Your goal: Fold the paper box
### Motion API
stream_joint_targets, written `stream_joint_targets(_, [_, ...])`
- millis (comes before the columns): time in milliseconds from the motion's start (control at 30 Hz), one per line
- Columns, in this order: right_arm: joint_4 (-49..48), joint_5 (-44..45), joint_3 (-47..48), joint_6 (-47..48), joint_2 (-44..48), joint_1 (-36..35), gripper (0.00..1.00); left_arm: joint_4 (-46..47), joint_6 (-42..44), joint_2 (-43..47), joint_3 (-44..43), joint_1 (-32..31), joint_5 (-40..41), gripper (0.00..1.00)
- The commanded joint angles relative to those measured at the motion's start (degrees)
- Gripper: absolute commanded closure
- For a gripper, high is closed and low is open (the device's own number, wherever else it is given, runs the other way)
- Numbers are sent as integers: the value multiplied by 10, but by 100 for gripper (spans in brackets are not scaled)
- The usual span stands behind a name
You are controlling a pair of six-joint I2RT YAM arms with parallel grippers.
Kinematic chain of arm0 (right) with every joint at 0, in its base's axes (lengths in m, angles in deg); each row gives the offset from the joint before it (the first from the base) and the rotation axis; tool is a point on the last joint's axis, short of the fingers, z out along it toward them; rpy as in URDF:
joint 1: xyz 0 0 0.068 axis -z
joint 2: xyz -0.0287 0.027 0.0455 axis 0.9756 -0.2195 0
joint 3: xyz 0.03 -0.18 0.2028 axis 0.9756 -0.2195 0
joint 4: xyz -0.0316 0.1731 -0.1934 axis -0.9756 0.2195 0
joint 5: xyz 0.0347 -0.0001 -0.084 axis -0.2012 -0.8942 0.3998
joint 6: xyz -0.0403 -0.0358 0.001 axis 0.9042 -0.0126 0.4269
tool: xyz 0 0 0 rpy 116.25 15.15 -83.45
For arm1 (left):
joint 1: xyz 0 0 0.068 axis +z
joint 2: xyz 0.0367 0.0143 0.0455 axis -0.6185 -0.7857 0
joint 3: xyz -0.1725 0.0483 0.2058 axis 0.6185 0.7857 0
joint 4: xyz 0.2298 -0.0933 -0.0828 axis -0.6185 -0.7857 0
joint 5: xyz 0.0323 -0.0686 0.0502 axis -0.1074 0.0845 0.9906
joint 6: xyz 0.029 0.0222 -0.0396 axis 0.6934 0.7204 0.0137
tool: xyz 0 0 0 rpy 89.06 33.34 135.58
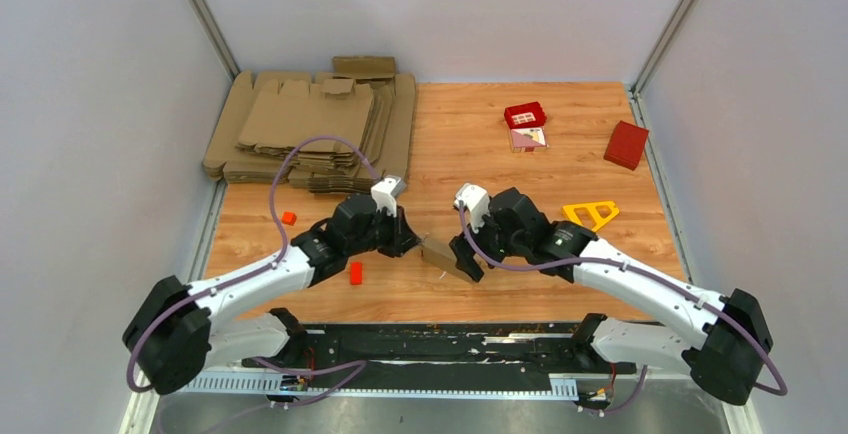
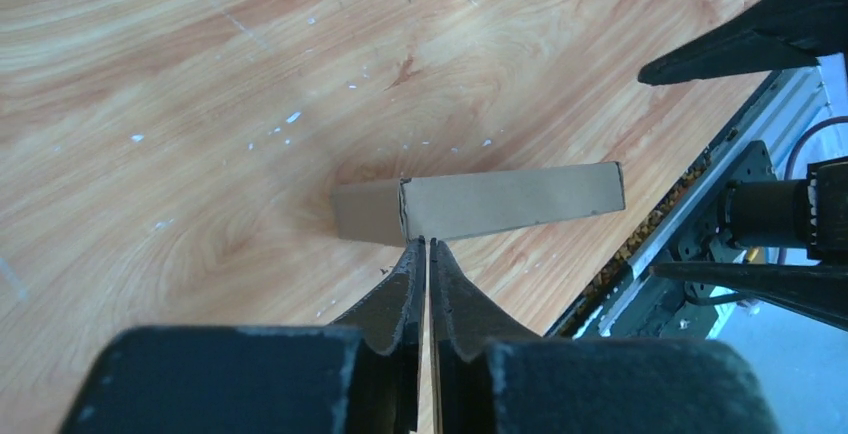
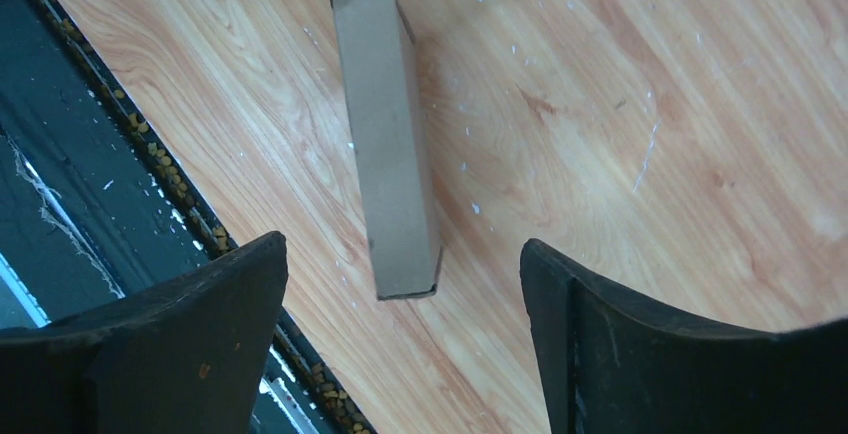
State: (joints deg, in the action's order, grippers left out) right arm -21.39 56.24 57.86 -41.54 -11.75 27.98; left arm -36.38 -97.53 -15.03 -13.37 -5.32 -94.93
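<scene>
The left gripper (image 2: 428,244), almost closed, is close to the paper box (image 2: 500,199) by the tabletop's (image 1: 560,154) near edge; the right gripper (image 3: 400,246) is standing wide open around it.

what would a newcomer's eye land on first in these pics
The two grippers meeting at front centre over the small paper box: the left gripper shut near its edge, the right gripper spread open by its other end. Next, the big pile of flat cardboard blanks at the back left, and the red box at the back right.
</scene>
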Motion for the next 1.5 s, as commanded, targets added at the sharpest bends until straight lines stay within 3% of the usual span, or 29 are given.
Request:
stream_joint_targets(0, [14, -33, 42, 57, -41, -6, 13, -75, 28, 76, -30, -2, 47, 87])
stream_joint_targets(167, [16, 17, 67, 68, -120, -29, 17, -115, 43, 147, -22, 3, 97, 84])
stream_joint_targets(267, [10, 34, 90, 55, -169, -33, 26, -125, 50, 184, -4, 8, 139, 84])
stream_joint_targets(333, [2, 18, 97, 53, -194, -34, 39, -120, 57, 216, 16, 8, 171, 84])
stream_joint_targets(433, [17, 29, 117, 48, -234, -34, 69, -111, 73, 263, 51, 8, 211, 84])
stream_joint_targets(500, [42, 54, 140, 43, -255, -34, 78, -111, 86, 290, 69, 8, 231, 84])
stream_joint_targets(567, [55, 110, 154, 41, -254, -34, 77, -109, 105, 316, 87, 8, 246, 84])
stream_joint_targets(633, [74, 232, 175, 36, -250, -32, 76, -107, 113, 339, 101, 8, 259, 84])
stream_joint_targets(767, [81, 411, 199, 48, -243, -1, 83, -86, 121, 376, 135, 8, 258, 83])
stream_joint_targets(933, [60, 513, 248, 104, -274, 123, 83, -70, 121, 381, 152, 8, 243, 83])
stream_joint_targets(1067, [-67, 604, 269, 210, -345, 248, 83, -62, 114, 357, 153, 8, 232, 83])
stream_joint_targets(1167, [-92, 661, 353, 237, -419, 333, 87, -57, 111, 335, 149, 8, 220, 82])
stream_joint_targets(1333, [-215, 799, 477, 307, -546, 404, 92, -58, 108, 314, 145, 7, 217, 82])
stream_joint_targets(1467, [-210, 790, 565, 328, -641, 434, 92, -52, 107, 316, 151, 7, 213, 82])
